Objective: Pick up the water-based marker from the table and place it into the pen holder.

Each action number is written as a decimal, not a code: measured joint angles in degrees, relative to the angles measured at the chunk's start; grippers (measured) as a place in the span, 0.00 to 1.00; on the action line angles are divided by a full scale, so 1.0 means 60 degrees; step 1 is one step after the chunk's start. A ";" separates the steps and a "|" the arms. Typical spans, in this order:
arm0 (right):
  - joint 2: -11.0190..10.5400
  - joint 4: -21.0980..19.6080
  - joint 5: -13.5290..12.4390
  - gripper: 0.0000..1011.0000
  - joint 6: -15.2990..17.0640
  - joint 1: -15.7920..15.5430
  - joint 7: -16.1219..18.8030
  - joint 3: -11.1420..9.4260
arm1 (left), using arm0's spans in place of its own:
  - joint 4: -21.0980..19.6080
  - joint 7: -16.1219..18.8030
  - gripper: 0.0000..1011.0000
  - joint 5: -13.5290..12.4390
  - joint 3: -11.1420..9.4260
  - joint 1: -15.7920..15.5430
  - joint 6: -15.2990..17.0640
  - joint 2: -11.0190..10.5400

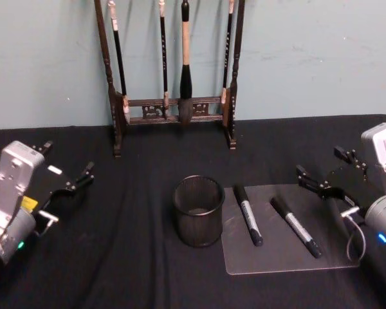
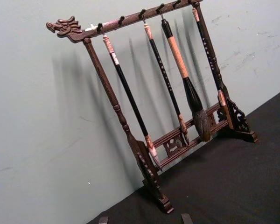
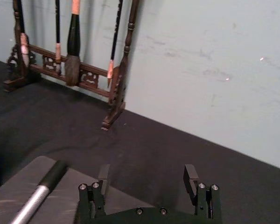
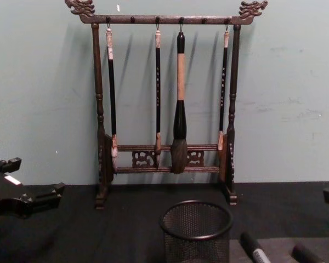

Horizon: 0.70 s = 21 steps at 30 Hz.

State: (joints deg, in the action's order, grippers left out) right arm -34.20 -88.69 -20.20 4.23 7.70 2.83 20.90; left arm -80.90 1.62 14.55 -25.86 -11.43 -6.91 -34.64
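Left jaws: spread apart, nothing between them; over the left side of the desk, well apart from every item below.
Right jaws: spread apart, nothing between them; over the right side of the desk, near the right edge of the sheet listed below.

1. Desk (image 1: 116, 270), flat, covered in black cloth, set against a pale green wall.
2. Small round black wire-mesh pen holder (image 1: 199, 219) with solid rim; upright near the desk's middle, just beside the left edge of item 3.
3. Translucent grey rectangular sheet (image 1: 276, 257), lying flat on the cloth to the right of the pen holder.
4. Black marker with pale grey labelled barrel (image 1: 248, 214); lying flat on the sheet's left part, nearest the pen holder and outside it.
5. Second black marker of like pattern (image 1: 296, 226); lying flat on the sheet to the right of item 4, apart from it, slanted. Which of the two is water-based cannot be told.
6. Tall dark carved wooden brush rack (image 1: 174, 109) hung with four calligraphy brushes; at the back of the desk by the wall, behind the pen holder.
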 joint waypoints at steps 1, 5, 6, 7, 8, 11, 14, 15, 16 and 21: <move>-0.0004 -0.0105 -0.0098 0.99 0.0153 -0.0045 0.0108 -0.0054 | 0.0000 0.0000 1.00 0.0000 0.0000 0.0000 0.0000 0.0000; -0.0005 -0.0304 -0.0255 0.99 0.0565 -0.0121 0.0344 -0.0141 | 0.0000 0.0000 1.00 0.0000 0.0000 0.0000 0.0000 0.0000; -0.0005 -0.0330 -0.0269 0.99 0.0645 -0.0131 0.0385 -0.0150 | 0.0000 0.0000 1.00 0.0000 0.0000 -0.0001 0.0000 0.0000; -0.0005 -0.0357 -0.0275 0.99 0.0719 -0.0141 0.0416 -0.0154 | 0.0000 0.0000 1.00 0.0000 0.0000 0.0000 0.0000 0.0000; -0.0006 -0.0384 -0.0281 0.99 0.0799 -0.0148 0.0456 -0.0157 | 0.0000 0.0000 1.00 0.0000 0.0000 0.0000 0.0000 0.0000; 0.0008 -0.0484 -0.0315 0.99 0.1202 -0.0167 0.0688 -0.0174 | 0.0000 0.0000 1.00 0.0000 0.0000 0.0000 0.0000 0.0000; 0.0043 -0.0508 -0.0384 0.99 0.1460 -0.0173 0.0869 -0.0200 | 0.0000 0.0000 1.00 0.0000 0.0000 0.0000 0.0000 0.0000; 0.0062 -0.0510 -0.0427 0.99 0.1584 -0.0174 0.0971 -0.0214 | 0.0000 0.0000 1.00 0.0000 0.0000 0.0000 0.0000 0.0000; 0.0074 -0.0510 -0.0442 0.99 0.1631 -0.0173 0.1014 -0.0219 | 0.0000 0.0000 1.00 0.0000 0.0001 0.0000 0.0000 0.0000; 0.0182 -0.0449 -0.0558 0.99 0.2046 -0.0139 0.1266 -0.0240 | 0.0000 0.0001 1.00 0.0000 0.0000 0.0000 0.0000 0.0000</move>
State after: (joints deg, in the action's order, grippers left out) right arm -33.11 -91.39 -23.55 16.50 6.86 10.42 19.46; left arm -80.90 1.62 14.55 -25.86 -11.43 -6.91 -34.64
